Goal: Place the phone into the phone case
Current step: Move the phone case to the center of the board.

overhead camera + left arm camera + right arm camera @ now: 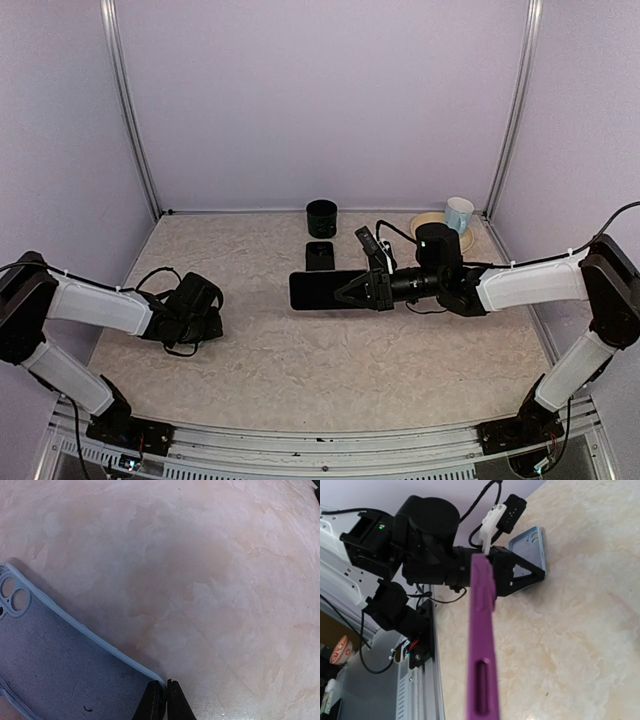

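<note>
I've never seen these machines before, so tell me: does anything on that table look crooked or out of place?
No, the pale blue phone case is lying flat on the table, pinched at its rim by the left tool. The right tool holds the phone. Nothing looks spilled or broken.

Lab test cell, aluminium frame (134, 120), plain walls (320, 100)

Bright and even in the top view, lit softly from above. Faint grey shadows on the table (330, 360), lower left and middle. A bit soft all over in the left wrist view, darker and brownish in the middle, with a thin dark shadow beside the case (60, 670). Bright at the upper right of the right wrist view, dim lower left. Blurry on the phone (482, 645) near the bottom edge.
</note>
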You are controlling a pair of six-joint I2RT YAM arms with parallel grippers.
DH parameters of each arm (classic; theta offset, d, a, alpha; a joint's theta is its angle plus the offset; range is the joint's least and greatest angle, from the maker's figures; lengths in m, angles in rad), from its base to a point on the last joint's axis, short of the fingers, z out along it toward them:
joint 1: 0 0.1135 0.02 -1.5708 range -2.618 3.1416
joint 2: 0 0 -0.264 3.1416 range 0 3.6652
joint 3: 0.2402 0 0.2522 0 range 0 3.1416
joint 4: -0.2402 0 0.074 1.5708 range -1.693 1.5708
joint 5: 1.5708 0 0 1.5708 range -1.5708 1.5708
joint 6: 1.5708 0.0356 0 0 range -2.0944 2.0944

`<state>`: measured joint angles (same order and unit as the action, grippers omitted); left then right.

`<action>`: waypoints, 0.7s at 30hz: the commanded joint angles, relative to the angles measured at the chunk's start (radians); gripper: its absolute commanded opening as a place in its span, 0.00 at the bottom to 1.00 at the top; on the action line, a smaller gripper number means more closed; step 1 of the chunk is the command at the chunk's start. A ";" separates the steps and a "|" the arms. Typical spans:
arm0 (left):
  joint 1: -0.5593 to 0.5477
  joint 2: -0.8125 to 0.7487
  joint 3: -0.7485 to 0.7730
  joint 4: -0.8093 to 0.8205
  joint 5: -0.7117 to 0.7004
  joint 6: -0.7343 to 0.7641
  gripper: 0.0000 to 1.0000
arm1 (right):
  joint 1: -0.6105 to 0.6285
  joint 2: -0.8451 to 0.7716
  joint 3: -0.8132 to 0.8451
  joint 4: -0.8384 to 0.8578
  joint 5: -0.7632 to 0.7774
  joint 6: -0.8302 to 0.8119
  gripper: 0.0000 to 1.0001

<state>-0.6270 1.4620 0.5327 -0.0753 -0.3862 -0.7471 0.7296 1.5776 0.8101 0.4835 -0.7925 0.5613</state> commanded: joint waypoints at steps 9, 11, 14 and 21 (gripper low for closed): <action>0.013 -0.003 0.016 -0.038 -0.023 -0.020 0.00 | -0.007 -0.004 0.018 0.050 -0.020 -0.009 0.00; 0.013 -0.007 0.028 -0.038 -0.020 -0.018 0.00 | -0.009 -0.006 0.018 0.049 -0.020 -0.010 0.00; 0.012 -0.019 0.050 -0.036 -0.005 -0.018 0.00 | -0.009 -0.011 0.017 0.042 -0.016 -0.015 0.00; 0.010 -0.040 0.103 -0.007 0.060 -0.061 0.00 | -0.016 -0.025 0.015 0.040 -0.012 -0.012 0.00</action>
<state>-0.6209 1.4509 0.5900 -0.1017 -0.3683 -0.7761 0.7277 1.5776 0.8101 0.4831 -0.7925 0.5606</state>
